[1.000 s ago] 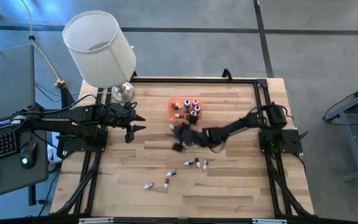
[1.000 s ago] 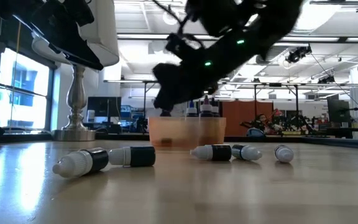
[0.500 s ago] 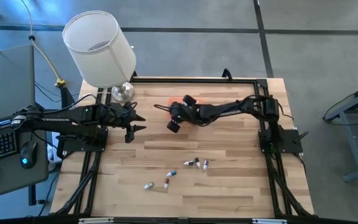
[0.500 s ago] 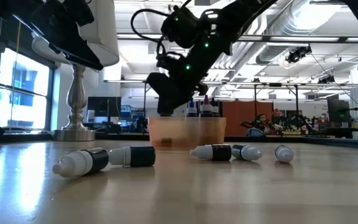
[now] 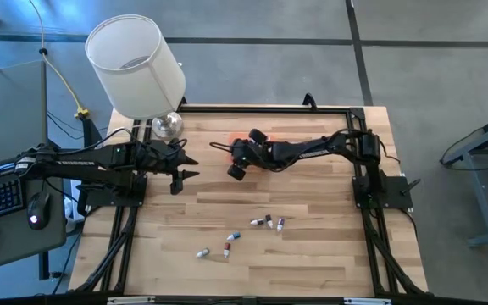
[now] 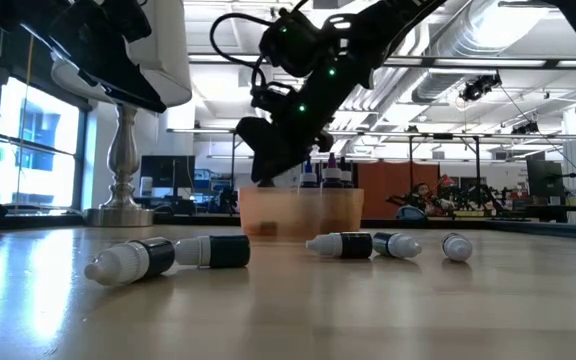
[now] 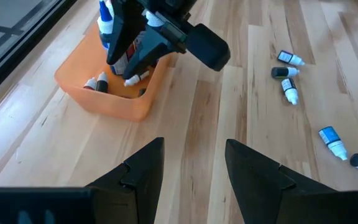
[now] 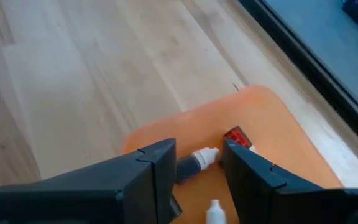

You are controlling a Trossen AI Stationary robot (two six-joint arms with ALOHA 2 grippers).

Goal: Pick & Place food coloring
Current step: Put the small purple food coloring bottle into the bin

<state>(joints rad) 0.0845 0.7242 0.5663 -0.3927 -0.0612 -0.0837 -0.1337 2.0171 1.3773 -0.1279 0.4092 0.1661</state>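
Observation:
My right gripper (image 8: 199, 163) hangs over the orange tray (image 7: 114, 102), part open above one small food coloring bottle (image 8: 194, 163) with a dark body and a white cap. Several bottles stand or lie inside the tray (image 8: 272, 143), among them a red one (image 8: 235, 137). Several more lie on their sides on the wood: three together (image 5: 267, 222) and three nearer the near edge (image 5: 227, 244), (image 5: 202, 252). My left gripper (image 7: 194, 165) waits open above the table's left part (image 5: 183, 174), touching nothing. My right gripper holds nothing between its two fingers, the small bottle lying below the gap with its white cap (image 8: 207, 155) toward one finger. The fingers come from above, slanting down. The bottle lies in the tray, below the fingers.
A lamp with a white shade (image 5: 138, 68) stands by its silver base (image 5: 168, 125) at the table's far left corner. The tray (image 6: 303, 215) sits far of the table's middle. Bare wood lies between the tray and the loose bottles (image 6: 343, 243), (image 6: 133, 258).
My right gripper has swung from the table's middle toward the far edge and come over the tray. For the last half second it has kept almost still there. The loose bottles on the table have not moved.

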